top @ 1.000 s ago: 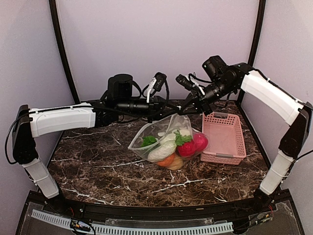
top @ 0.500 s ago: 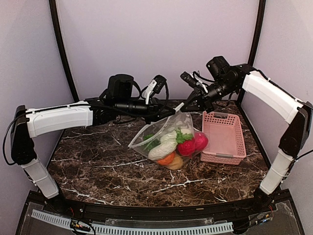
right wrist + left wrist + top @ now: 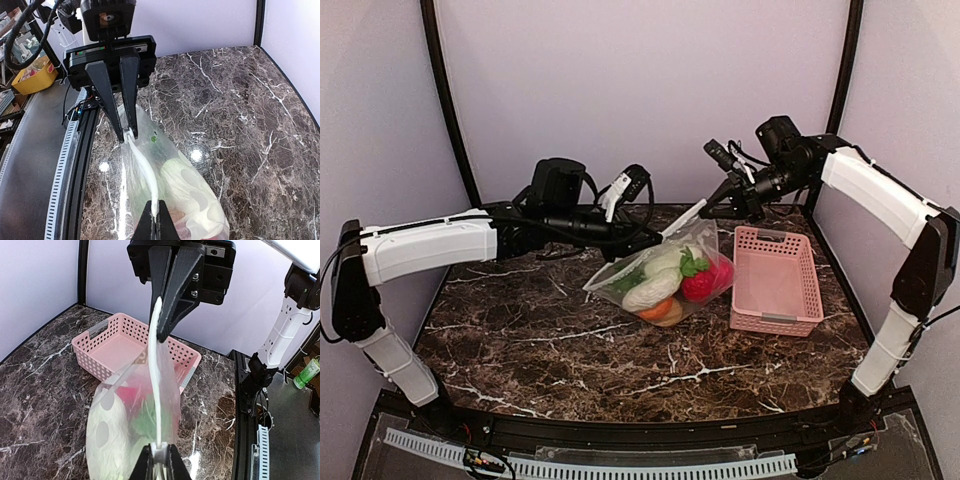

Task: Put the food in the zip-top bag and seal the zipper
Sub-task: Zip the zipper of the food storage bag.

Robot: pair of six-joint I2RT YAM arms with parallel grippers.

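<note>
The zip-top bag [image 3: 665,272] hangs between my two grippers, tilted, its bottom on or just above the marble table. Inside it are white radishes [image 3: 653,288], a red ball [image 3: 700,285] and an orange piece [image 3: 655,310]. The zipper [image 3: 682,221] is a white strip stretched between the grippers. My left gripper [image 3: 657,240] is shut partway along it, seen in the left wrist view [image 3: 159,460]. My right gripper [image 3: 708,206] is shut on its upper right end, seen in the right wrist view [image 3: 156,216]. The strip [image 3: 142,170] looks pressed closed along its length.
The pink slatted basket [image 3: 776,285] stands just right of the bag and holds nothing; it also shows in the left wrist view [image 3: 120,347]. The dark marble table [image 3: 520,320] reaches forward to a black front edge. Purple walls enclose the back and sides.
The left gripper has shifted left, away from the basket. The gap between the grippers has widened and the zipper strip is drawn straighter.
</note>
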